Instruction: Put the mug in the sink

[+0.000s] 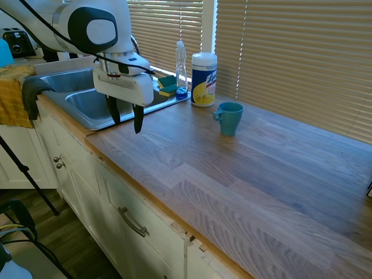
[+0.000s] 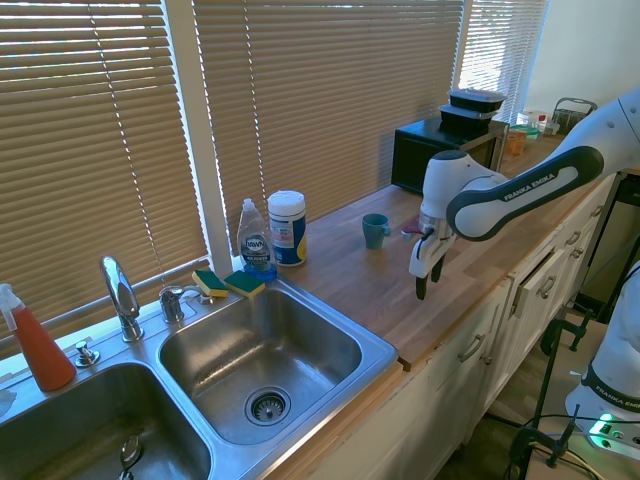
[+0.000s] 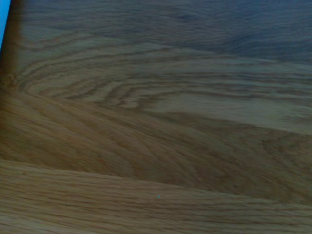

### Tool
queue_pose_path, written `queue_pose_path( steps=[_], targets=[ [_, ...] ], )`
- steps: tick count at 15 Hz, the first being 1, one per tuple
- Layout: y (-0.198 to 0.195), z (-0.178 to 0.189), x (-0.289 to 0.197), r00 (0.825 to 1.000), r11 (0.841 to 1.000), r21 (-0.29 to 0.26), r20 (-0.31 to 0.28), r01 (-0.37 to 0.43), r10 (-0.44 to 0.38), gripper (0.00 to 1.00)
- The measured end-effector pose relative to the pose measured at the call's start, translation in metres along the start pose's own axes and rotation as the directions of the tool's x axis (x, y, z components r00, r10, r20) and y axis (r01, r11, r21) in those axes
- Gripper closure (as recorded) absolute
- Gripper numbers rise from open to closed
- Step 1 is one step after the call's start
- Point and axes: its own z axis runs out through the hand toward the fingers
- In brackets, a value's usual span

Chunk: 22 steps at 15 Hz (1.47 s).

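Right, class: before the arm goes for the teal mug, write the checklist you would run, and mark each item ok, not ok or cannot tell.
1. Gripper empty, fingers apart: ok.
2. Mug upright on the wooden counter, standing apart from the wipes canister: ok.
3. Gripper lined up over the mug: not ok; it hangs near the counter's front edge by the sink, and the wrist view shows mostly bare wood.
4. Counter between gripper and mug free of things: ok.
5. Right-hand basin has room for the mug: ok, only the drain shows in it.
6. Mug empty inside: cannot tell.
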Motion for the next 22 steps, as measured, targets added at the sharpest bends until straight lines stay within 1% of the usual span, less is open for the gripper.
queue_pose_path(
  steps=[4,5,7,11,15,17,20,22],
  targets=[
    [0.000,0.001,0.001,1.000,1.000,-0.005,-0.004,-0.001,0.001,0.00],
    [0.000,-0.001,0.003,1.000,1.000,0.000,-0.010,-0.013,0.013,0.00],
    [0.002,-0.011,0.016,0.998,0.999,0.020,-0.030,-0.046,0.047,0.00],
    [-0.003,-0.048,0.051,0.992,0.992,0.085,-0.077,-0.092,0.098,0.00],
    [-0.024,-0.077,0.099,0.982,0.980,0.133,-0.101,-0.149,0.162,0.00],
    [-0.034,-0.088,0.126,0.975,0.973,0.145,-0.105,-0.178,0.194,0.00],
    [-0.041,-0.095,0.173,0.959,0.959,0.147,-0.108,-0.243,0.260,0.00],
    [-0.050,-0.089,0.204,0.950,0.951,0.138,-0.106,-0.278,0.293,0.00]
  ],
)
